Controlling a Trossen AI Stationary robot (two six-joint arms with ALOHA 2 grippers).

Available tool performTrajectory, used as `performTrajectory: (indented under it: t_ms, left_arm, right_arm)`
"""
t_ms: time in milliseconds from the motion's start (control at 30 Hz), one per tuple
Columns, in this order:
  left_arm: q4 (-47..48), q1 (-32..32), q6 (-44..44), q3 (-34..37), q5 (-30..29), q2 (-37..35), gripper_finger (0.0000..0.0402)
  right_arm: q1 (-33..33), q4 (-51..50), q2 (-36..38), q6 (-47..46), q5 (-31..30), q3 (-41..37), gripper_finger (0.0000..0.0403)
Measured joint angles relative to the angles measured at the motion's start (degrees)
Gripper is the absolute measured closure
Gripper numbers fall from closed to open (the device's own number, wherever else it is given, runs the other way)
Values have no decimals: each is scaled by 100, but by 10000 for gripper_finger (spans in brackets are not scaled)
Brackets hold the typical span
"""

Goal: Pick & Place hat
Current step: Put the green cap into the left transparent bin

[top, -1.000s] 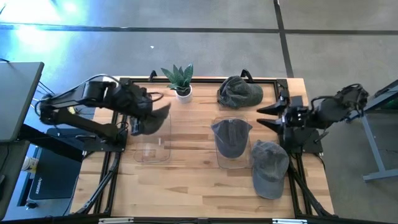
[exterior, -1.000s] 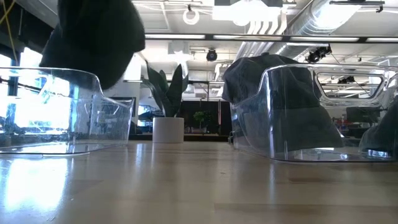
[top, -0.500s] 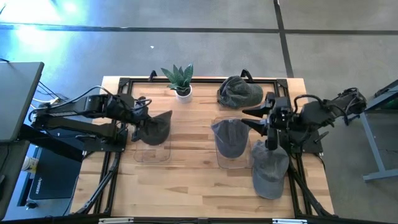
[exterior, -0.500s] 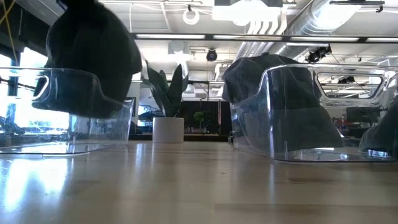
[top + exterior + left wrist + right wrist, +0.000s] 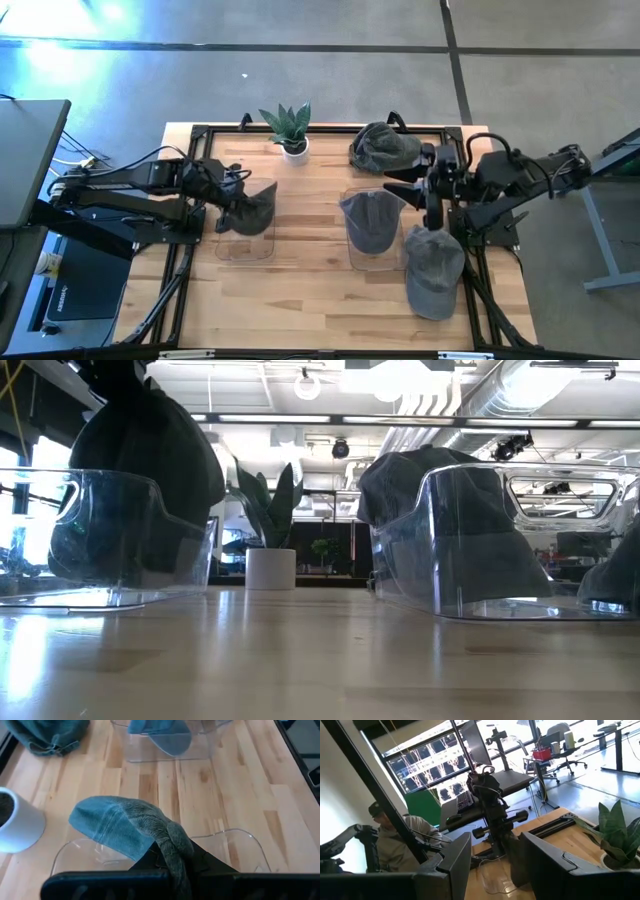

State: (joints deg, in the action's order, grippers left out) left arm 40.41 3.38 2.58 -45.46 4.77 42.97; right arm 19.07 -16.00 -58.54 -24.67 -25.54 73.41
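High view: left pincer (image 5: 232,203) pinches the hat (image 5: 252,207), lowered into the left clear stand (image 5: 243,243) on the counter (image 5: 300,300). Placing step, by judgement. Next: seat the hat, release, lift clear. Right pincer (image 5: 412,187), spread, hovers near the other stand (image 5: 372,258).

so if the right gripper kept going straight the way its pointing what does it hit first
Probably the hat in the clear stand at mid-table. The open right gripper points toward the table's left side, just beside that hat; how high it is above the hat is unclear.
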Motion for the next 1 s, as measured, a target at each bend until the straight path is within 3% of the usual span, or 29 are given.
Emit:
performTrajectory:
  t_ms: [500, 733, 867, 1000]
  left_arm:
    - [-197, 2, 537, 357, 166, -1, 401]
    - [-299, 4, 624, 541, -307, -1, 396]
    - [-331, 99, 622, 596, -319, 1, 377]
    - [-345, 567, 616, 596, 147, 1, 343]
  right_arm:
    - [-111, -1, 0, -395, 197, 0, 236]
    - [-109, -2, 0, -714, 196, 0, 240]
    - [-109, -3, 0, -839, 197, 0, 240]
    - [-109, -1, -13, -839, 197, 0, 241]
